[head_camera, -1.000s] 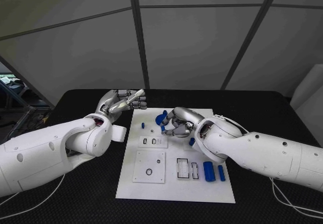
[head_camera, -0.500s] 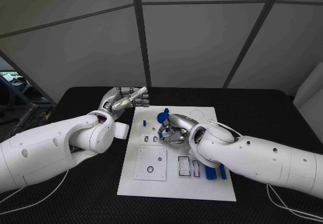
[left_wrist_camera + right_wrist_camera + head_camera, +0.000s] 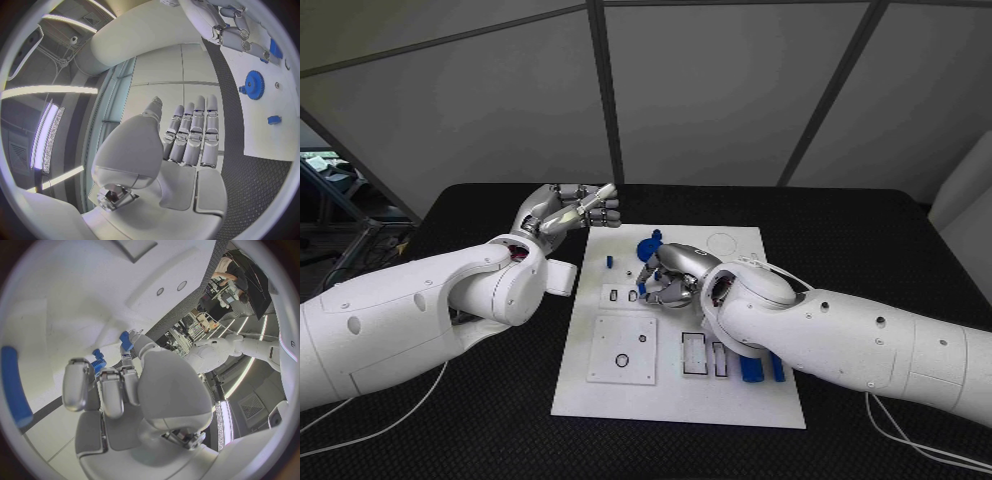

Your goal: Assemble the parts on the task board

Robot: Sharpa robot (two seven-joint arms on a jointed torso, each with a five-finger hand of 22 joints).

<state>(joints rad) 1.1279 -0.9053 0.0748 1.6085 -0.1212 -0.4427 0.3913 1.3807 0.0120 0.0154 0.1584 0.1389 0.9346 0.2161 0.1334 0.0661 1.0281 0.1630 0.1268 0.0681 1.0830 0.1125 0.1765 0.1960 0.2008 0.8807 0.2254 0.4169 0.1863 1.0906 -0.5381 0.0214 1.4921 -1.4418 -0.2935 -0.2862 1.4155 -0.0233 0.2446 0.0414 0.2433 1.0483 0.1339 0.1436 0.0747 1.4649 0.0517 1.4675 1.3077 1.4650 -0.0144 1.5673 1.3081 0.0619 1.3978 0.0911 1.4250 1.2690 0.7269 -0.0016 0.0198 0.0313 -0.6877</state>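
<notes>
The right hand [image 3: 672, 275] is positioned low over the middle of the task board [image 3: 678, 400], fingers curled in; whether a part is held cannot be told. A blue gear [image 3: 649, 250] stands just beyond it. The left hand [image 3: 571, 210] is raised off the board's far left corner, fingers straight, together, empty.

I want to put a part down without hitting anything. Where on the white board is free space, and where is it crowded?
The near strip of the task board, below the square plate and the blue bars, is bare. The far right corner, around the faint circle, is also free. The middle is crowded: the right hand hovers there beside the blue gear.
</notes>
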